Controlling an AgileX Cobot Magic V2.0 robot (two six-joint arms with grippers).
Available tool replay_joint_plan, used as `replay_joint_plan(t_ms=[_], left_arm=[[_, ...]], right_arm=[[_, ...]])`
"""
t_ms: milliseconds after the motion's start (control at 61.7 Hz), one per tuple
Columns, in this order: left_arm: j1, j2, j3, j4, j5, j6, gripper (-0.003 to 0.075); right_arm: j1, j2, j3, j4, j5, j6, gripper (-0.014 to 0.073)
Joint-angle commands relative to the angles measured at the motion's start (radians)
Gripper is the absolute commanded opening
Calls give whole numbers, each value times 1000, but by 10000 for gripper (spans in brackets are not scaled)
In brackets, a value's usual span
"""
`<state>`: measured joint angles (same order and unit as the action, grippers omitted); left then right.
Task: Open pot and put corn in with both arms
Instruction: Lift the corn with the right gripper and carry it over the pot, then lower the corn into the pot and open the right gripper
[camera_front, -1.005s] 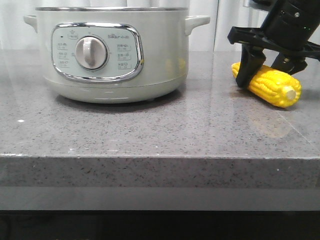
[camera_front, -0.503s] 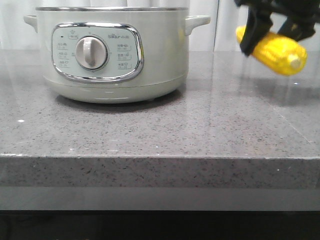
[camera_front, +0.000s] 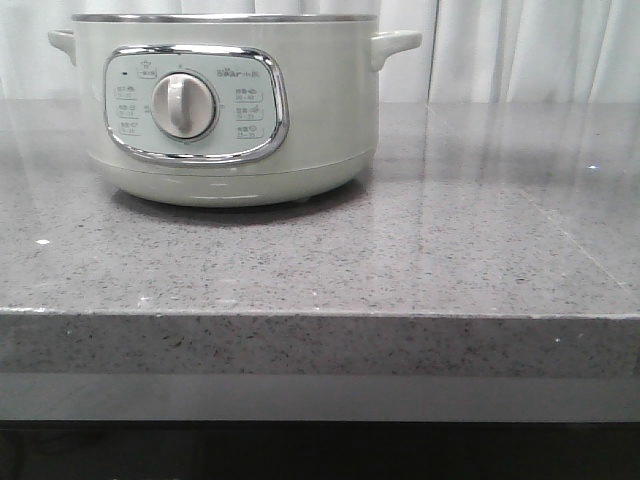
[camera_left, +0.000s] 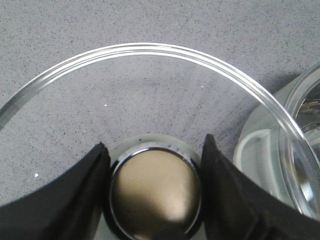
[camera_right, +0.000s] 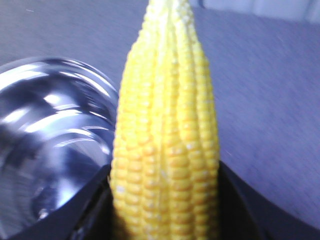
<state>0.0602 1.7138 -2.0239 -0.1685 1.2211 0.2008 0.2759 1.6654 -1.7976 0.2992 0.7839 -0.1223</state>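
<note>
Two arms are both loaded. The left gripper (camera_left: 152, 195) has its jaws clamped on the round metal knob (camera_left: 154, 192) of the glass lid (camera_left: 150, 52), which hangs over the grey stone surface (camera_left: 75, 25) just beside the pot (camera_front: 222, 105), whose rim shows at the edge of the left wrist view. The right gripper (camera_right: 165, 200) has its jaws clamped on the corn (camera_right: 165, 140), held in the air next to the open steel bowl (camera_right: 47, 140) of the pot rather than over its middle.

From the front, neither arm nor the corn is in view; the pot stands alone on the surface.

The main risk looks like a release too early: the cob seems to sit above the rim, so it could strike the edge and roll off across the surface. The lid is held by its knob only, so a tilt or a knock against the pot could let it swing or slip.
</note>
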Motion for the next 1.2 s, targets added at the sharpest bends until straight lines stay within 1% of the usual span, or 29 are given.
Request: replay_joint_plan(t_ms=[0,195,357,551,859,892,1005,1070,1184], left_arm=[[0,-66,-42,-27,-98,-2,188],[0,-68,-42,-27,-98,-2,188],[0,-73,-42,-27,-98,-2,188],[0,-81,-42,-27,-98,-2,188],[0,-80,-42,-27,-96,-2,188],[0,-80,-42,-27,-96,-2,188],[0,-80,-42,-27,-96,-2,188],[0,-80,-42,-27,-96,-2,188],[0,-80,-42,-27,-96,-2,188]], right_arm=[[46,26,-149,28,23,-29,265],[136,236,-447,30,201,-32,265],[182,356,-576,31,262,-32,265],[221,418,-596,35,253,-32,265],[231,427,-596,37,291,-32,276],[231,429,-596,37,303,-32,289],[231,435,-596,37,318,-32,402],[231,436,-596,37,318,-32,449],[231,436,-596,37,316,-32,461]])
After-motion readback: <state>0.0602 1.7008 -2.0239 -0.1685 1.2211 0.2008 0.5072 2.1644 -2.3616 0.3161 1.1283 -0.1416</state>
